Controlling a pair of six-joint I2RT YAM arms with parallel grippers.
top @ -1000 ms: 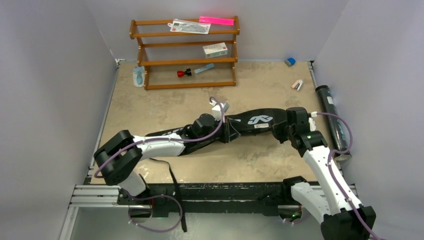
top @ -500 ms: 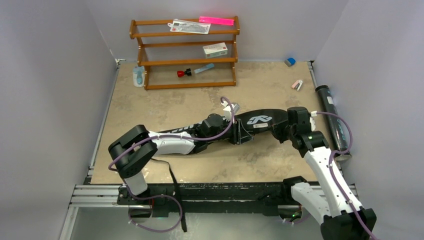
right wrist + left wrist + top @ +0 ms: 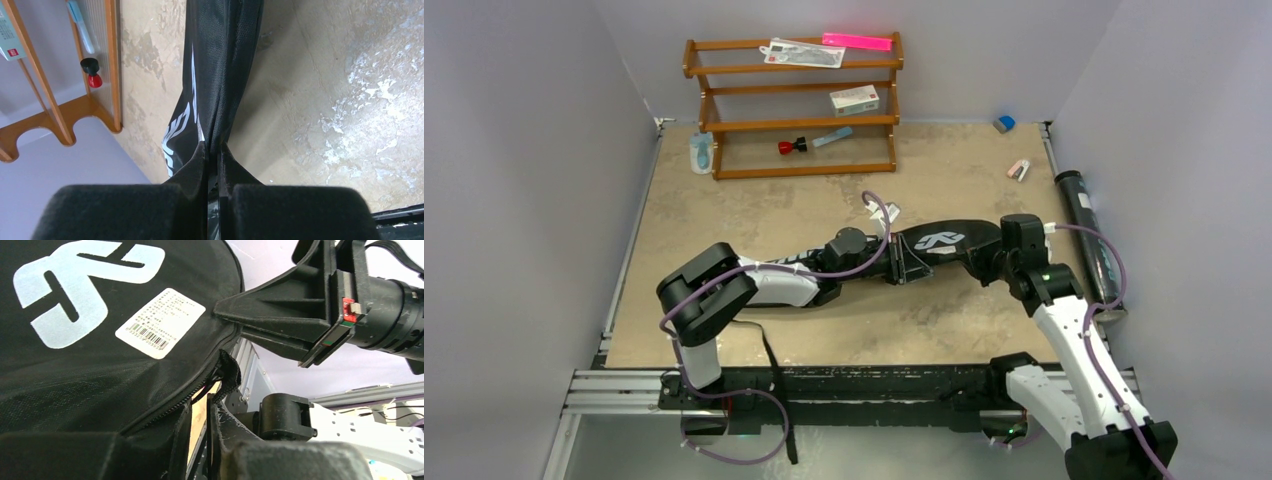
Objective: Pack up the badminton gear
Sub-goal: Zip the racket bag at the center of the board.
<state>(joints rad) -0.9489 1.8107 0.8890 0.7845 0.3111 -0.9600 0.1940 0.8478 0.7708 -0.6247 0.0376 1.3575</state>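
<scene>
**Both arms on the bag, mid-table**

From where I stood, the long black bag [image 3: 941, 240] was held partly up off the mottled table [image 3: 724, 210], running at a slant from its narrow end near the left arm's elbow up to its broad, rounded end on the right. The wooden rack [image 3: 754, 125] stood well behind it against the back wall.

The left arm stretched low along the bag, and the left gripper [image 3: 200, 405] sat about midway, just before the big pale logo. Its two fingers were drawn close, with only a slim gap between them. The zipper [image 3: 200, 390] ran down to that gap with its loose end standing up just above. I could not tell whether the fingers actually pinched it. A white label [image 3: 160, 322] with a barcode lay near the logo.

Further right, the right gripper [image 3: 212, 147] was clamped tight on the rim of the bag's broad end, with the fabric squeezed between its pads.

At the far right edge, well apart from the bag, the dark tube [image 3: 1092, 240] lay along the wall.
</scene>
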